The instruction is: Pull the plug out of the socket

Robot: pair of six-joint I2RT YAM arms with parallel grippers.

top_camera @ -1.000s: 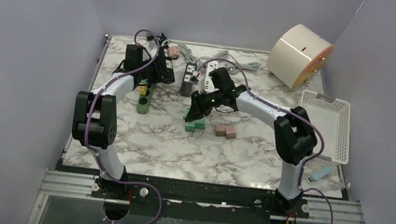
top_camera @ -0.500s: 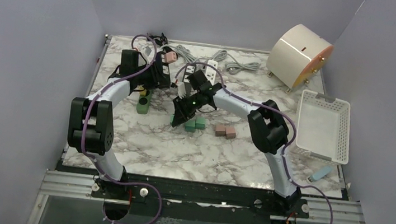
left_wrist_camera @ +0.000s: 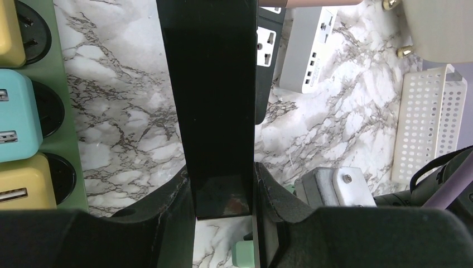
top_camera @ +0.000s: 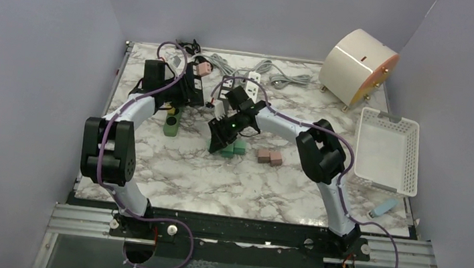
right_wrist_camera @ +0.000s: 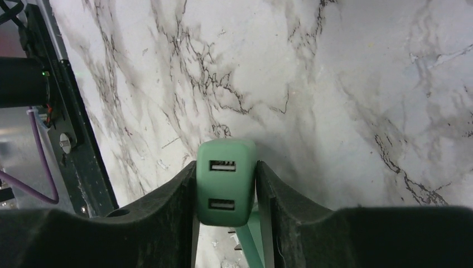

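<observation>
The left wrist view shows my left gripper (left_wrist_camera: 223, 170) shut on the end of a long black socket strip (left_wrist_camera: 212, 84), which runs away from the jaws over the marble. White outlet faces show to its right, on another black strip. In the right wrist view my right gripper (right_wrist_camera: 226, 167) is opening around a green plug (right_wrist_camera: 226, 181) with two USB ports, just above the table and apart from the strip. From above, the left gripper (top_camera: 192, 92) is at the back left. The right gripper (top_camera: 218, 142) hangs over other green plugs (top_camera: 238, 149).
A green strip (top_camera: 171, 123) with yellow and cyan plugs (left_wrist_camera: 17, 117) lies left of the black one. A grey-white strip (left_wrist_camera: 307, 53) and grey cables (top_camera: 281, 78) lie at the back. Pink blocks (top_camera: 270, 157), a white basket (top_camera: 387, 151) and a cream drum (top_camera: 358, 65) are to the right.
My right arm has swung left and toward the near side, carrying the green plug. The left gripper has shifted slightly with the black strip still in it.
</observation>
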